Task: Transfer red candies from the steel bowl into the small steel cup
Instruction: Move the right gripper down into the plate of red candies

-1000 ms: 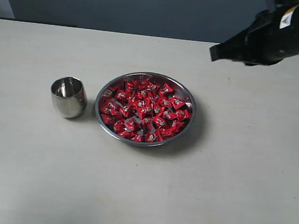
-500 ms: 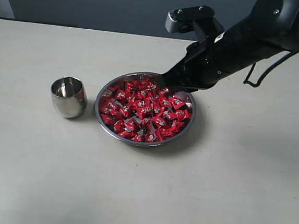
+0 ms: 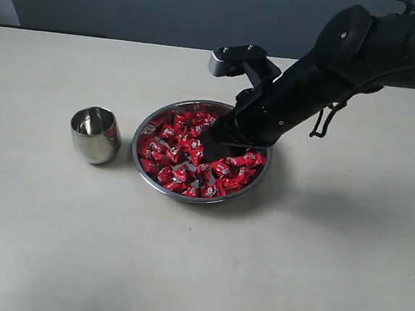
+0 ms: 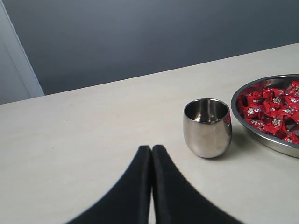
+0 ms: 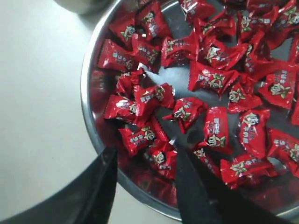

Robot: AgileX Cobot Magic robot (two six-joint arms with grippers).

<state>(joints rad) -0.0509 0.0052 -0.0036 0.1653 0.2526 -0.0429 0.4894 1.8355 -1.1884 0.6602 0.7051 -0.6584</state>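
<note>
Exterior view: the right hand (image 3: 215, 137) is seen coming down over the bowl (image 3: 193, 198), which is set near the middle of the counter (image 3: 269, 277), the arm slanting in from the counter's right side. The bowl is heaped with red candies (image 3: 175, 156), and the hand's tips are hovering above them, toward the bowl's middle.

From the right wrist view, the right hand (image 5: 144, 145) is shown released, its two dark jaws spread wide. One is placed just over the rim (image 5: 88, 116) and the other above the candies (image 5: 212, 79). A few wrappers are seen between the jaws, yet nothing is gripped so far. The spread is judged to be deliberate, so that one candy by the rim can be straddled before the squeeze.

The cup (image 3: 94, 135) is stood upright just beside the bowl, on the side toward the counter's left edge, with a narrow gap left between them. The carry is thereby kept short. No candy can be made out inside the cup (image 4: 207, 127), so the task is judged barely started.

The left hand (image 4: 151, 151) is seen clenched on nothing, jaws pressed flat together. It is held back above bare counter near the cup, presumably kept clear of the working arm. From there the bowl's edge (image 4: 261, 140) and its candies (image 4: 271, 109) are just caught.
</note>
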